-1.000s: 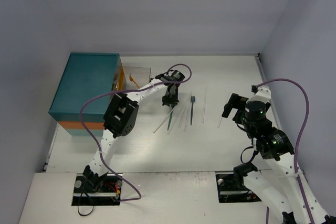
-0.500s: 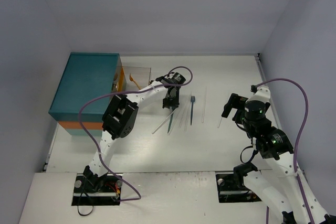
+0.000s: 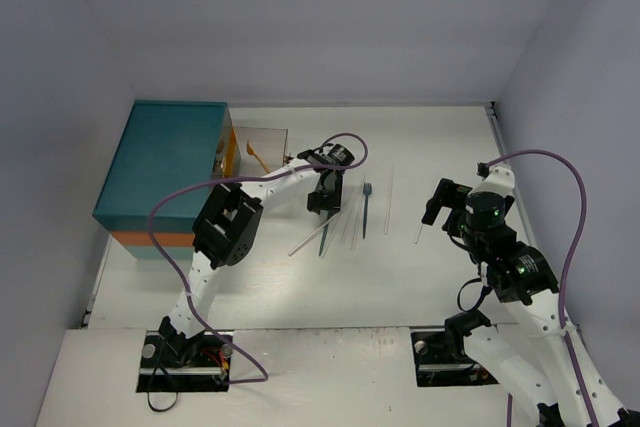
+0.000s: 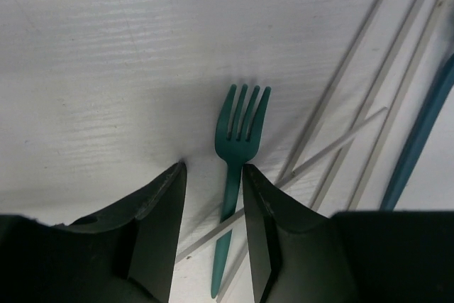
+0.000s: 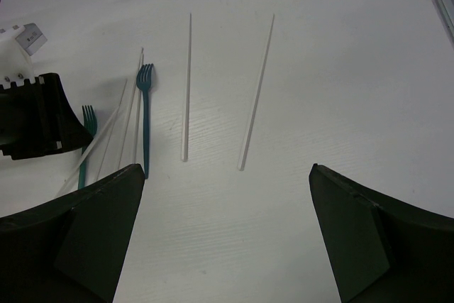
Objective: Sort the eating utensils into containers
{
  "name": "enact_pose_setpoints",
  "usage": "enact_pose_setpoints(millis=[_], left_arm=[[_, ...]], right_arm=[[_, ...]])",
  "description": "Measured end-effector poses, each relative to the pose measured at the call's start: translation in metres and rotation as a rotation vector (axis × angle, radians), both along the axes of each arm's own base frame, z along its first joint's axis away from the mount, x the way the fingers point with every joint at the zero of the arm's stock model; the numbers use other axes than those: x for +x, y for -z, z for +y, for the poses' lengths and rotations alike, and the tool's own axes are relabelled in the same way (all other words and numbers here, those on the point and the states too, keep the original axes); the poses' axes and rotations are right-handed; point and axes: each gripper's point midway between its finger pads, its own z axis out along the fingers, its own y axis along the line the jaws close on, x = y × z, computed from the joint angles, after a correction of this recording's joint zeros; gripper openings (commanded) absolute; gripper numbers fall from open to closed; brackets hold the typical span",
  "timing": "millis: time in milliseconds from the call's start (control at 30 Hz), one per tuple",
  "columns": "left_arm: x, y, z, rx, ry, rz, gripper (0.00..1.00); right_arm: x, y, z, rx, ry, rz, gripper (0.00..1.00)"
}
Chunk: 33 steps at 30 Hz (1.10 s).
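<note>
A teal fork [image 4: 237, 140] lies flat on the white table, tines pointing away, with a pale chopstick [image 4: 333, 148] crossing its handle. My left gripper [image 4: 213, 175] stands open low over it, one finger on each side of the fork's neck, the right finger close against it. From above the left gripper [image 3: 322, 202] sits right of the teal chest [image 3: 165, 162]. An orange spoon [image 3: 256, 154] lies in the chest's open drawer [image 3: 265, 131]. My right gripper [image 5: 227, 175] is wide open and holds nothing, short of two separate chopsticks [image 5: 186, 90], [image 5: 256, 94].
A blue fork [image 5: 145, 118] lies beside several more chopsticks [image 4: 340, 83], just right of the teal fork. The chest has an orange lower band [image 3: 160, 239]. Grey walls close in the table at the back and both sides.
The left gripper's jaws have parted a little around the teal fork, and the gripper has shifted slightly nearer. The right arm has not moved.
</note>
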Motion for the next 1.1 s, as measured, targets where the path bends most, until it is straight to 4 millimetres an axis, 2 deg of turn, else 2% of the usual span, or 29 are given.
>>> enact_pose_setpoints(millis=[133, 333, 433, 633, 767, 933, 1100], left_arm=[[-0.002, 0.002, 0.001, 0.006, 0.002, 0.005, 0.31], [-0.004, 0.002, -0.001, 0.01, 0.007, 0.003, 0.03], [-0.005, 0.002, -0.002, 0.013, 0.007, 0.0, 0.0], [0.0, -0.005, -0.004, 0.019, 0.004, -0.023, 0.0], [0.02, -0.025, -0.016, -0.007, -0.004, -0.09, 0.0], [0.057, -0.056, -0.034, -0.044, -0.019, -0.213, 0.0], [0.092, -0.078, -0.036, -0.044, -0.029, -0.319, 0.0]], right_arm=[[0.0, 0.0, 0.0, 0.0, 0.0, 0.0, 1.0], [0.0, 0.0, 0.0, 0.0, 0.0, 0.001, 1.0], [0.0, 0.001, 0.0, -0.001, 0.0, 0.004, 1.0], [0.0, 0.001, 0.0, -0.001, 0.0, 0.004, 1.0], [0.0, 0.001, 0.0, -0.001, 0.0, 0.004, 1.0], [0.0, 0.0, 0.0, 0.001, 0.0, -0.002, 1.0], [-0.001, -0.003, 0.0, 0.005, 0.0, -0.014, 1.0]])
